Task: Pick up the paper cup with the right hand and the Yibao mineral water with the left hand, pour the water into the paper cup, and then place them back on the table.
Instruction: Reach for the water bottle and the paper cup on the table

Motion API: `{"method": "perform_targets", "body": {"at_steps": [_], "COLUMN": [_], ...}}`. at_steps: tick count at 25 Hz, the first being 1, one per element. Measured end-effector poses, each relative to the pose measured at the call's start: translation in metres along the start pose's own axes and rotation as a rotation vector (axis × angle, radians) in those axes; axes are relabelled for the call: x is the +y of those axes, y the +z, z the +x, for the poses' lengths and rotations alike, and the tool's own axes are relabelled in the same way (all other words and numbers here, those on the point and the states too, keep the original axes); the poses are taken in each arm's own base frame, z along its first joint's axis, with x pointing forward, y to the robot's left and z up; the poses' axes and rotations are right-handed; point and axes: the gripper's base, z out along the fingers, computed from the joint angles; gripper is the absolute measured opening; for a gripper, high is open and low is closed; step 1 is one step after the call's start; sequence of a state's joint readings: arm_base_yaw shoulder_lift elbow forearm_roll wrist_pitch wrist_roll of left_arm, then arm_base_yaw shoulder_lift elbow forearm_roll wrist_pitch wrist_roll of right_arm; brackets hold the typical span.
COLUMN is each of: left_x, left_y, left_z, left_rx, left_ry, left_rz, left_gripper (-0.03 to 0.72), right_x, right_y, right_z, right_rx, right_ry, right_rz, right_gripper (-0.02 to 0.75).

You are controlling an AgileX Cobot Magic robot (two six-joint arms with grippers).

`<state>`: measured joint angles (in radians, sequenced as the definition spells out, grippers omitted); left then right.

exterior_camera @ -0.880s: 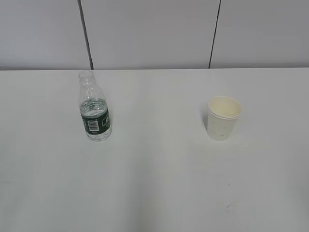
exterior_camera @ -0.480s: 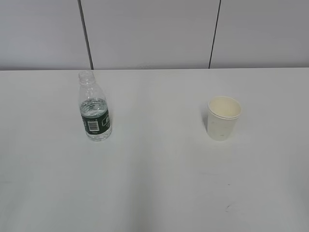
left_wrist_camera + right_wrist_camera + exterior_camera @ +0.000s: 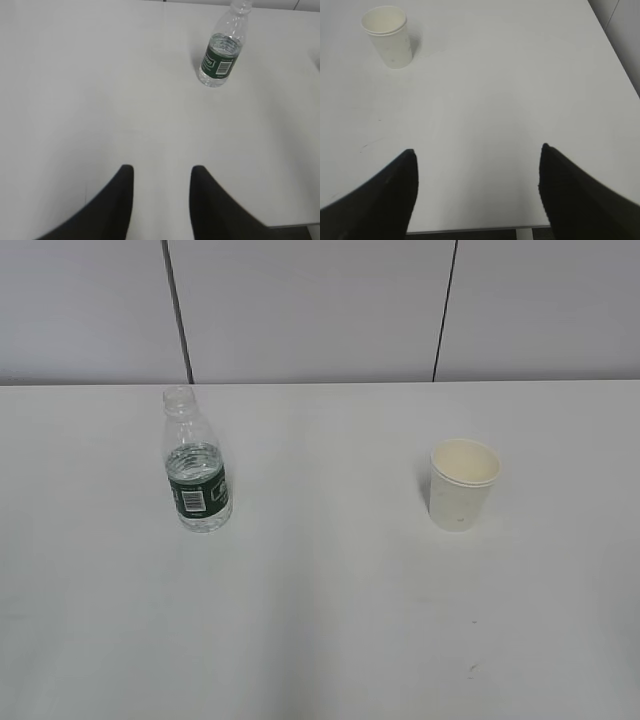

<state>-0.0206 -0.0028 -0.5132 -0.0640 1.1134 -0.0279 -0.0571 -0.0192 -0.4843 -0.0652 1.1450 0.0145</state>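
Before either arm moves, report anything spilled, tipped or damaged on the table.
Nothing stands out. The Yibao mineral water stands upright and uncapped, the paper cup upright and apart from it, and the table shows only tiny dark marks.

Left wrist view: clear plastic bottle with dark green label [image 3: 220,54], far ahead and right of the black left gripper [image 3: 161,172], has its mouth cut by the top edge; label print too small to read. Both the left and the black right gripper [image 3: 477,152] show fingertips only, bodies cut off below.
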Motion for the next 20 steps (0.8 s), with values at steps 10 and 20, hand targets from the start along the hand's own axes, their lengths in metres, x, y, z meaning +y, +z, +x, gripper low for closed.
{"method": "perform_targets", "body": {"at_steps": [10, 20], "left_x": [-0.001, -0.001], "left_y": [-0.005, 0.013], "left_z": [-0.012, -0.070], "left_rx": [-0.115, -0.423], "left_ry": [0.002, -0.002], "left_rz": [0.002, 0.000], "left_gripper": [0.245, 0.245], "right_x": [0.000, 0.003], "right_y": [-0.008, 0.028], "right_z": [-0.023, -0.075], "right_rx": [-0.139, -0.257], "right_ry": [0.001, -0.011], "right_rz": [-0.003, -0.015], "right_gripper": [0.585, 0.585]}}
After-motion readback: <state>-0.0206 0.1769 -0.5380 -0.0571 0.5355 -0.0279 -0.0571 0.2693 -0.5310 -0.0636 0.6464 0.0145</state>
